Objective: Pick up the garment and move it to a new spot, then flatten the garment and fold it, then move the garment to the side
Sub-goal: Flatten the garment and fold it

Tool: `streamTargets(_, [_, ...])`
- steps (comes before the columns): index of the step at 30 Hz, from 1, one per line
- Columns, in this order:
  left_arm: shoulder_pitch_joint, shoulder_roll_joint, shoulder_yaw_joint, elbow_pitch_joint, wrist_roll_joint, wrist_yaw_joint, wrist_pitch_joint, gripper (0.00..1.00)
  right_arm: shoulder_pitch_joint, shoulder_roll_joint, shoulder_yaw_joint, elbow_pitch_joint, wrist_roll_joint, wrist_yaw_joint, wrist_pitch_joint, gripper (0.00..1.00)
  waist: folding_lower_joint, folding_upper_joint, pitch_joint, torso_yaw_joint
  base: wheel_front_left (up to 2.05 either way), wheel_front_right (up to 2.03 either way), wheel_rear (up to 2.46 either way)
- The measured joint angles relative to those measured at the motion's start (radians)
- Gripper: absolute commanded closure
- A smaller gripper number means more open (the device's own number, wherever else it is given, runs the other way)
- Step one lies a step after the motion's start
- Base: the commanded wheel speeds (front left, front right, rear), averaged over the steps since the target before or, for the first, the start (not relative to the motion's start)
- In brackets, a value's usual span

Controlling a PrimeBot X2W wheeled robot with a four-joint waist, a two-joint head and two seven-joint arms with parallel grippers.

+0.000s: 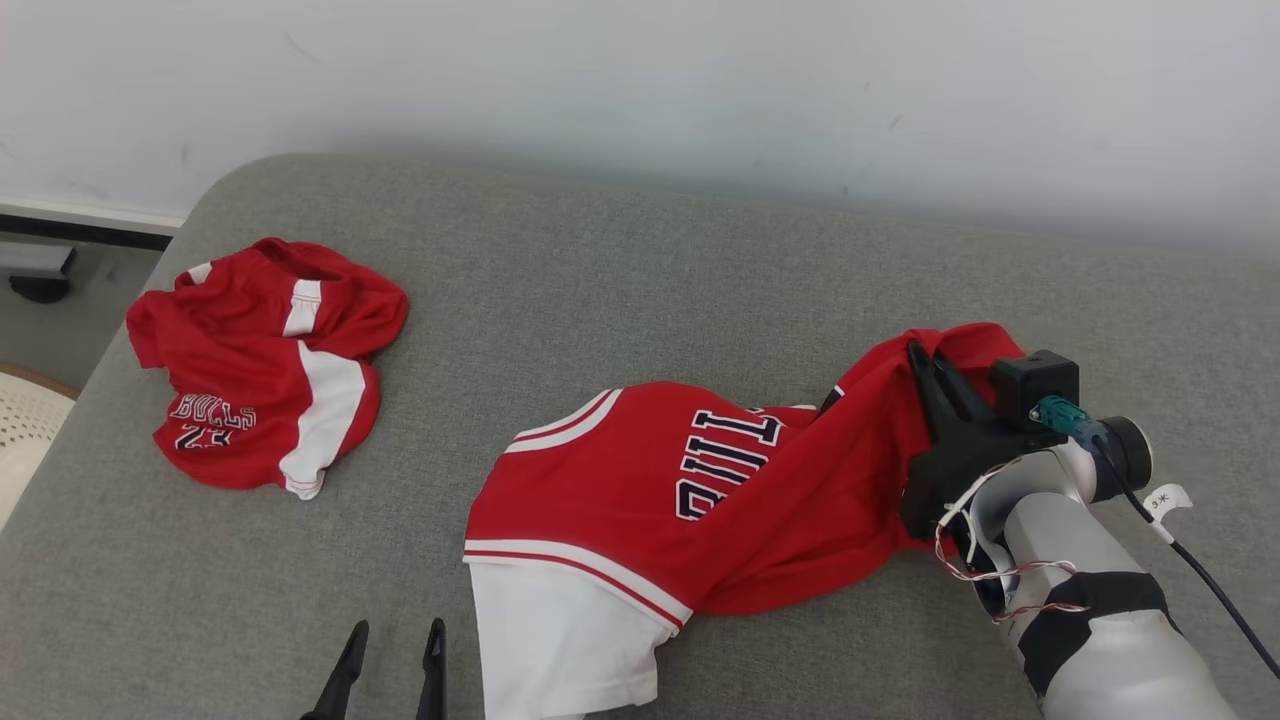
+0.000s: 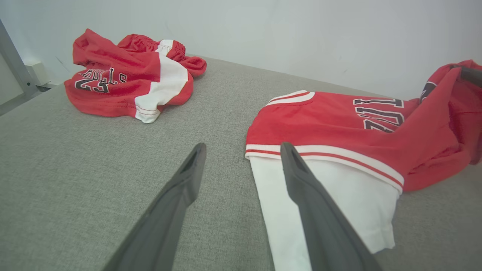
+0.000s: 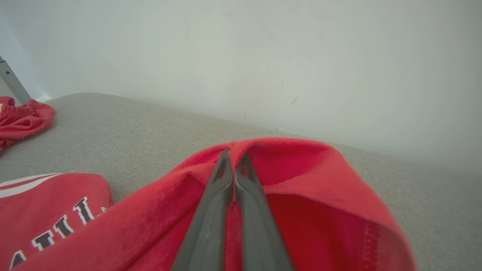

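Two red-and-white garments lie on a grey fabric-covered pad [image 1: 620, 280] with a rounded corner, set against a plain white wall [image 1: 640, 80]. At the left edge of the head view a strip of grey floor [image 1: 70, 330] shows beside the pad.

The jersey [image 1: 700, 500] lies at the lower middle of the head view, its white part toward the bottom edge and its red body rising toward the right. There the right end effector [image 1: 915, 350] has its fingers pressed together on a raised fold of the red cloth. The right wrist view shows this pinch closely, with the cloth arching over the fingertips. The left end effector [image 1: 395, 628] is at the bottom of the head view, fingers spread, holding nothing. In the left wrist view one finger overlaps the jersey's white part. That view also shows a grey metal post [image 2: 13, 64] at its upper left.

A second, crumpled garment [image 1: 260, 370] lies well apart at the upper left of the head view and reads "BULLS" over "23". The jersey's dark block letters are folded and cannot be read in whole. A small white tag [image 1: 1168, 497] hangs on the right arm's cable [image 1: 1215, 590], its mark too small to read.
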Motion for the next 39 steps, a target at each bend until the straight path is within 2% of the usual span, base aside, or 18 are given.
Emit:
streamTargets(1, [0.000, 0.000, -0.002, 0.001, -0.001, 0.000, 0.000, 0.00, -0.009, 0.001, 0.001, 0.019, -0.006, 0.000, 0.000, 0.09, 0.0000, 0.0000, 0.005, 0.005, 0.00, 0.00, 0.00])
streamTargets(2, [0.000, 0.000, -0.003, 0.002, -0.001, 0.000, 0.000, 0.00, -0.016, 0.003, 0.000, 0.034, -0.008, 0.000, 0.000, 0.00, 0.0000, 0.0000, 0.009, 0.008, 0.00, 0.00, 0.00])
streamTargets(5, [0.001, 0.000, 0.006, 0.002, -0.004, 0.000, 0.000, 0.00, -0.020, 0.013, 0.001, 0.028, -0.010, 0.000, 0.000, 0.00, 0.0000, 0.0000, 0.015, 0.009, 0.00, 0.00, 0.00])
streamTargets(9, [0.006, 0.000, 0.026, 0.002, -0.006, 0.000, 0.000, 0.00, 0.016, 0.013, 0.000, -0.067, -0.011, 0.000, 0.000, 0.00, 0.0000, 0.0000, 0.013, -0.012, 0.00, 0.00, 0.00])
streamTargets(17, [0.008, 0.000, 0.054, 0.002, -0.006, 0.000, 0.000, 0.00, 0.249, -0.009, -0.018, -0.315, 0.018, 0.000, 0.000, 0.00, 0.0000, 0.0000, -0.004, -0.068, 0.00, 0.00, 0.00])
streamTargets(22, [0.012, 0.000, 0.060, -0.007, -0.008, 0.000, 0.000, 0.00, 0.397, -0.005, -0.025, -0.403, 0.020, 0.000, 0.000, 0.00, -0.0001, 0.0000, -0.007, -0.088, 0.00, 0.00, 0.00])
streamTargets(29, [0.025, 0.000, 0.055, -0.007, -0.009, 0.000, 0.000, 0.00, 0.428, 0.019, -0.026, -0.396, 0.018, 0.000, 0.000, 0.00, -0.0001, 0.0000, -0.005, -0.094, 0.00, 0.00, 0.00])
streamTargets(34, [0.025, 0.000, 0.048, -0.003, -0.009, 0.000, 0.000, 0.00, 0.381, 0.027, -0.032, -0.277, 0.011, 0.000, 0.000, 0.00, 0.0000, 0.0000, -0.011, -0.075, 0.00, 0.00, 0.00])
streamTargets(35, [0.025, 0.000, 0.048, -0.002, -0.009, 0.000, 0.000, 0.00, 0.369, 0.030, -0.028, -0.238, 0.014, 0.000, 0.000, 0.08, 0.0000, 0.0000, -0.013, -0.071, 0.00, 0.00, 0.00])
streamTargets(36, [0.025, 0.000, 0.047, -0.002, -0.008, 0.000, 0.000, 0.00, 0.360, 0.032, -0.020, -0.203, 0.021, 0.000, 0.000, 0.64, -0.0001, -0.0001, -0.015, -0.066, 0.00, 0.00, 0.00])
streamTargets(37, [0.025, 0.000, 0.047, -0.001, -0.008, 0.000, 0.000, 0.00, 0.350, 0.036, -0.015, -0.174, 0.030, 0.000, 0.000, 0.78, -0.0001, 0.0000, -0.017, -0.062, 0.00, 0.00, 0.00])
streamTargets(38, [0.025, 0.000, 0.046, 0.000, -0.007, 0.000, 0.000, 0.00, 0.341, 0.040, -0.009, -0.149, 0.039, 0.000, 0.000, 1.00, 0.0000, 0.0000, -0.019, -0.058, 0.00, 0.00, 0.00])
streamTargets(39, [0.026, 0.000, 0.048, 0.002, -0.007, 0.000, 0.000, 0.00, 0.331, 0.042, -0.003, -0.138, 0.045, 0.000, 0.000, 1.00, -0.0001, 0.0000, -0.022, -0.055, 0.00, 0.00, 0.00])
